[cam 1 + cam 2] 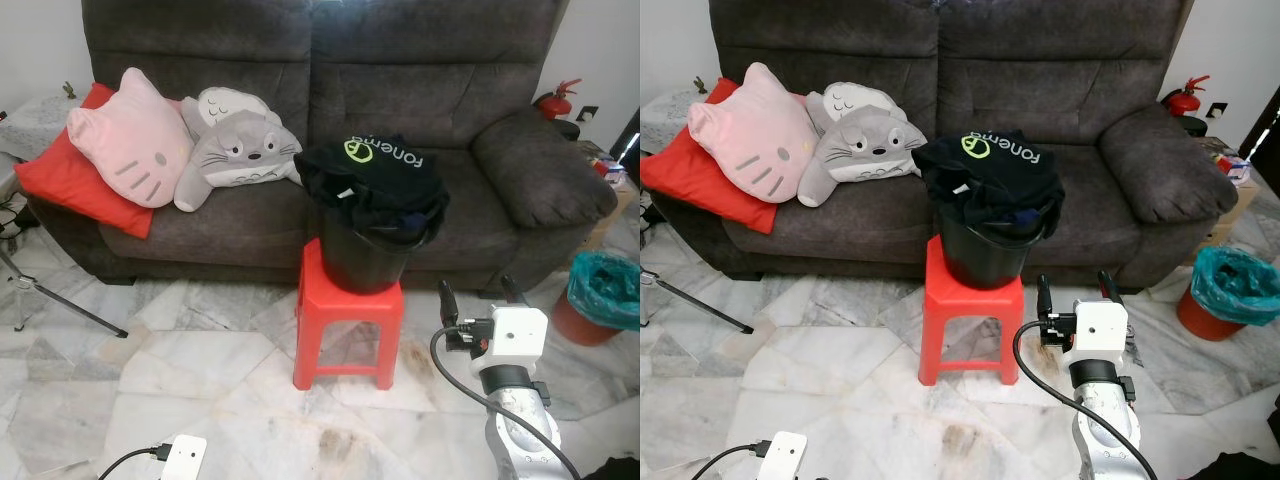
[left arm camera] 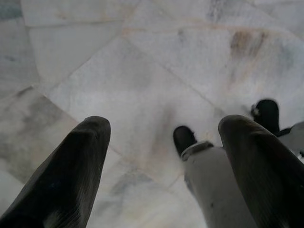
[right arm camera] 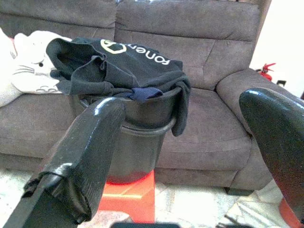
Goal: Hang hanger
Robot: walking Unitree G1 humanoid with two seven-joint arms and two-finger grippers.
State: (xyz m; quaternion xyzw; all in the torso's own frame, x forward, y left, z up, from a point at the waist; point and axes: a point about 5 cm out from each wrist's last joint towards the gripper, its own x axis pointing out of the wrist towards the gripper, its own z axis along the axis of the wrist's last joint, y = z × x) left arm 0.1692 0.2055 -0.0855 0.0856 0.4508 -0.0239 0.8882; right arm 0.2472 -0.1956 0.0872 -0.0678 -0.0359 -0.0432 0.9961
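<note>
Left eye view: a black bucket [image 1: 365, 250] is seen standing on a red stool [image 1: 348, 325] in front of a grey sofa [image 1: 330, 120], with a black shirt [image 1: 375, 172] heaped over its rim. No hanger can be made out; whether one lies under the shirt cannot be told. The right gripper [image 1: 478, 291] is raised just right of the stool, below the bucket's rim, its fingers spread wide and holding nothing. The bucket lies ahead of and to the left of these fingers, nearer this arm. In the left wrist view, the left gripper [image 2: 164, 156] is pointed down at the marble floor [image 2: 142, 71], fingers parted and empty.
</note>
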